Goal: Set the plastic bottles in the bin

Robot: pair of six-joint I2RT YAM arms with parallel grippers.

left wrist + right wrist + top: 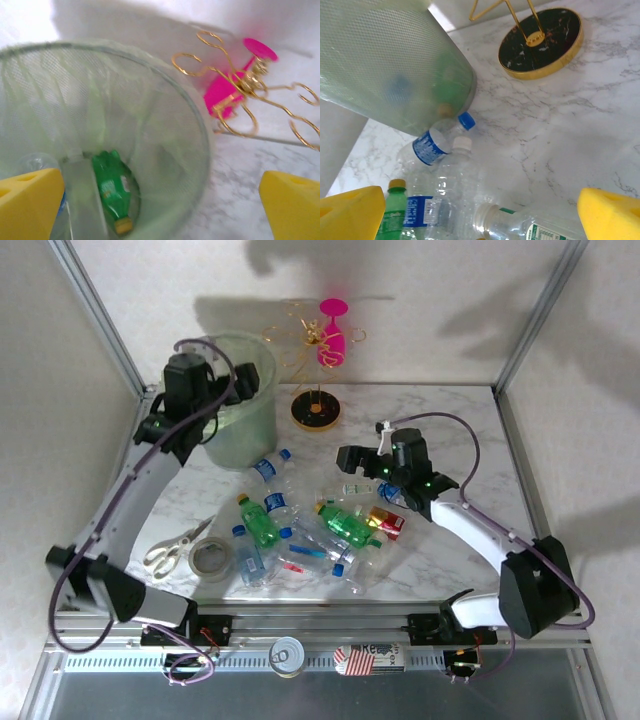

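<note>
Bin, round, translucent grey-green, bag-lined, holds green plastic bottle. Our left gripper hovers above, jaws wide, empty. Our right gripper, likewise released, hangs over clear blue-capped bottles crowding marble table. We judge careless grasp could scatter them, rolling off edge.

A robotics lab cell: white panels in aluminium framing enclose a marble-look table.

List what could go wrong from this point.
The gold wire stand holding the pink goblet stands close beside the round grey-green bin; the left arm could knock it when withdrawing.
The clear blue-capped bottle lies right at the bin's base, so a grab may shove the bin.
The piled plastic bottles touch; one pick may roll others.
</note>
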